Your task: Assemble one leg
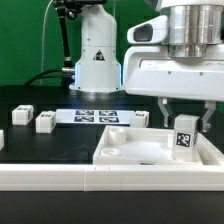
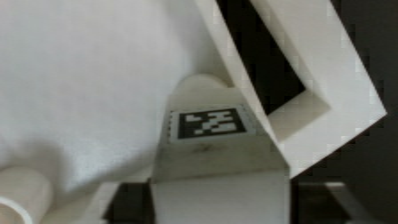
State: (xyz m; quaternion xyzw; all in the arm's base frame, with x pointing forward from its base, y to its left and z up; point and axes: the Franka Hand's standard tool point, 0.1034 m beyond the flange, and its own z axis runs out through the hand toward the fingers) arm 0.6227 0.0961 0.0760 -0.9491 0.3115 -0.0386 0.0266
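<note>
A green backdrop stands behind a black surface (image 1: pixel 40 145), with the robot's white base (image 1: pixel 97 55) rising at the far edge. Largest of the parts is the white tabletop (image 1: pixel 140 150), a square tray with a raised rim, lying toward the near edge and the exterior view's right. Beyond it, near the base, the marker board (image 1: pixel 100 116) lies flat. The end effector (image 1: pixel 185 125) hangs over the tabletop's corner on the exterior view's right; its fingers are closed on a leg (image 1: pixel 185 135), held upright with its tag facing the camera. In the wrist view that leg (image 2: pixel 217 150) runs up between the dark fingertips (image 2: pixel 329 200), its tip over the tabletop's rim (image 2: pixel 294 70) at a corner; whether it touches the tray I cannot tell. Four spare legs lie apart on the surface: one (image 1: pixel 140 118) just behind the tabletop, two (image 1: pixel 46 121) further toward the exterior view's left, one (image 1: pixel 22 114) near the left edge.
</note>
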